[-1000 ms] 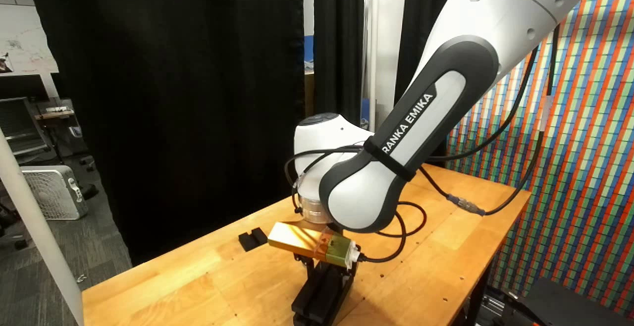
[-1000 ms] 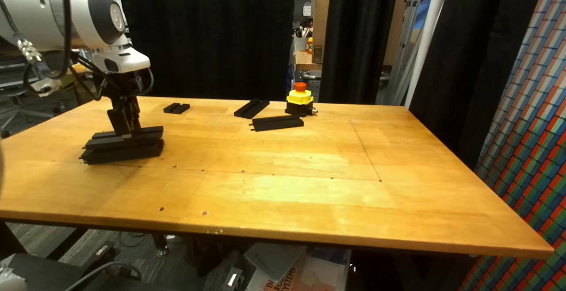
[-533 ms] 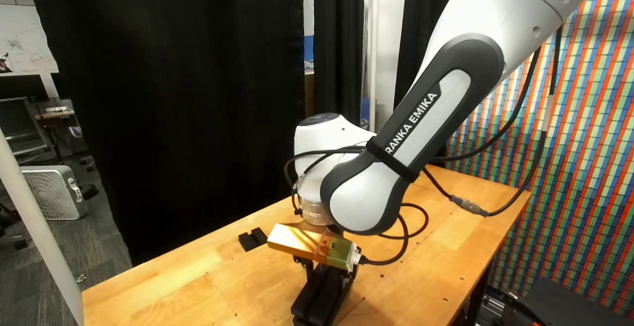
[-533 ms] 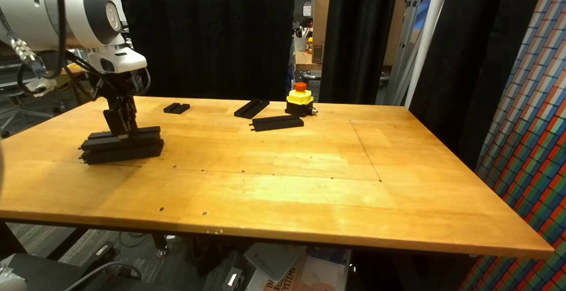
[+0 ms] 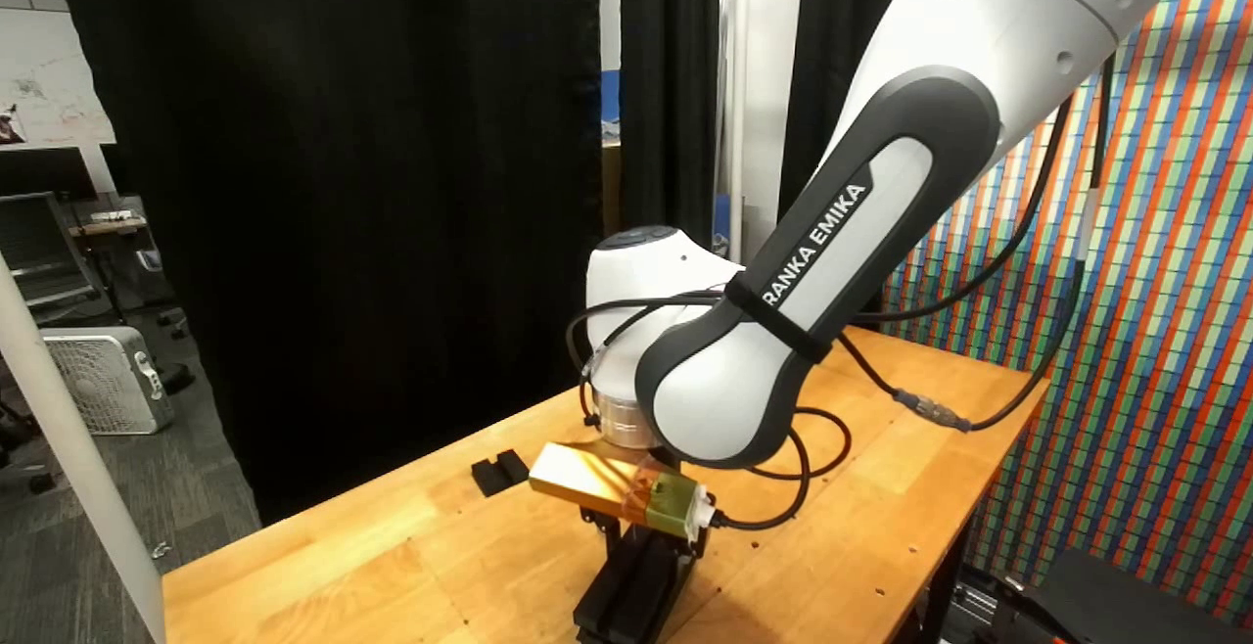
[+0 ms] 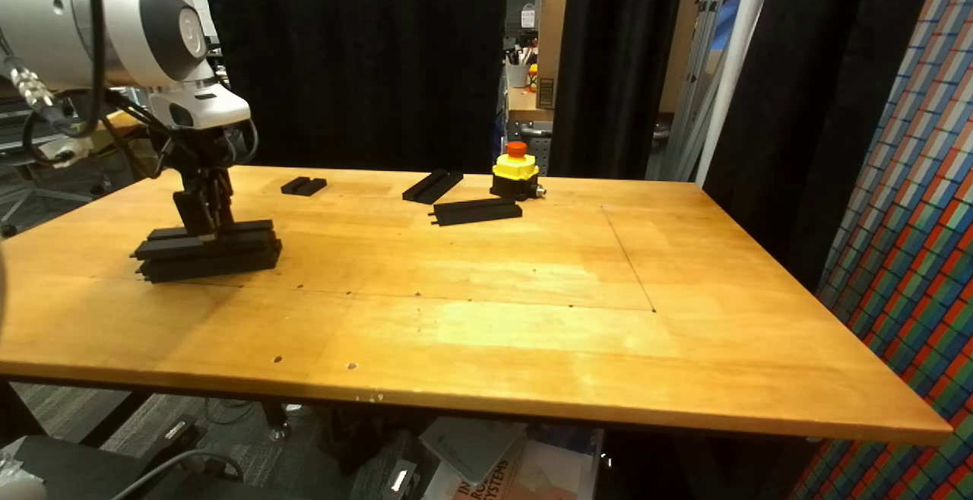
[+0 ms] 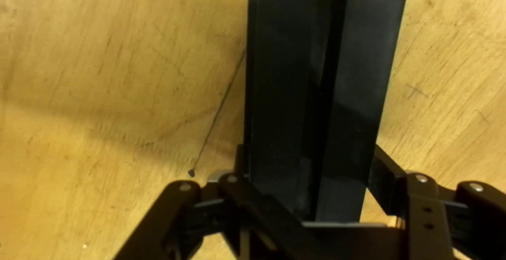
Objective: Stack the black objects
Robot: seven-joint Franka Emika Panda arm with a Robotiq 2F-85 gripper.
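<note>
The black, two-fingered gripper (image 7: 310, 169) pinches a long, black, grooved block (image 7: 286, 94). This seems to touch the long, black bar (image 6: 213, 266) below.

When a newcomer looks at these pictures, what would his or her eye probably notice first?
Probably the white robot arm, reaching down from the upper right in an exterior view, with the multicoloured wall behind it. Next, in an exterior view, the red and yellow emergency stop near the far edge of the table, and, at left, the gripper holding the upper black block over the lower black block.
</note>
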